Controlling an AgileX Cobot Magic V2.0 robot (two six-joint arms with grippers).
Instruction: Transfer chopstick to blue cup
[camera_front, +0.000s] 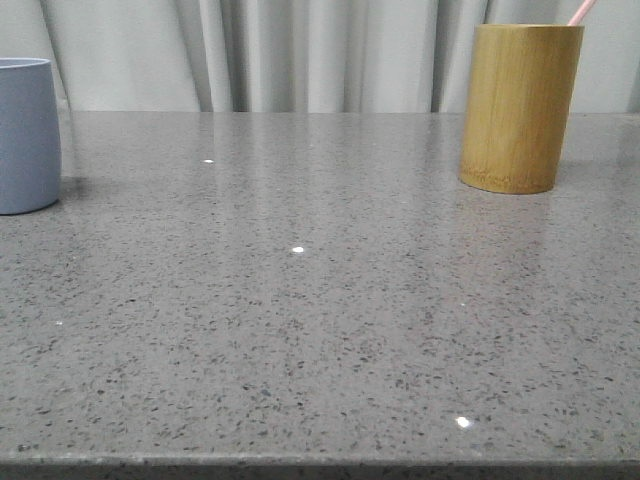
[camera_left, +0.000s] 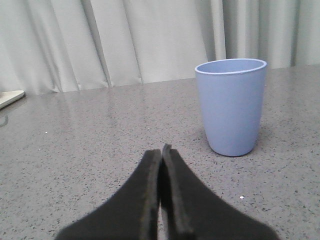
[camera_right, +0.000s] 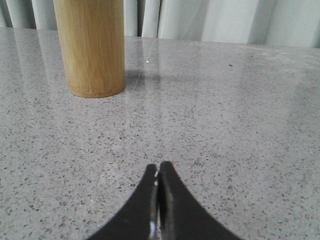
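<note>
The chopstick (camera_front: 581, 11) shows as a short pale pink tip slanting up out of the mouth of the bamboo holder (camera_front: 520, 108) at the far right of the front view; the rest of it is hidden inside the holder. The holder, a tall tan cylinder, stands upright on the grey speckled bench (camera_front: 320, 330), toward the back on the right side. The blue cup (camera_front: 28, 135) stands upright at the far left edge of the front view, cut off by the frame, well apart from the holder with bare bench between them. A pale pleated curtain (camera_front: 300, 55) hangs behind the bench.

In the left wrist view, the left gripper (camera_left: 161, 152) is low over the bench with its dark fingers pressed together, nothing between them. The blue cup (camera_left: 231, 106) stands near it, upright, and what can be seen of its inside looks empty. A flat pale object (camera_left: 10, 97) lies at the edge of that view; what it is cannot be told.

In the right wrist view, the right gripper (camera_right: 158, 170) is likewise closed on nothing, its fingertips meeting just above the bench. The bamboo holder (camera_right: 91, 47) stands ahead of it and to one side, its top cut off by the frame.
</note>
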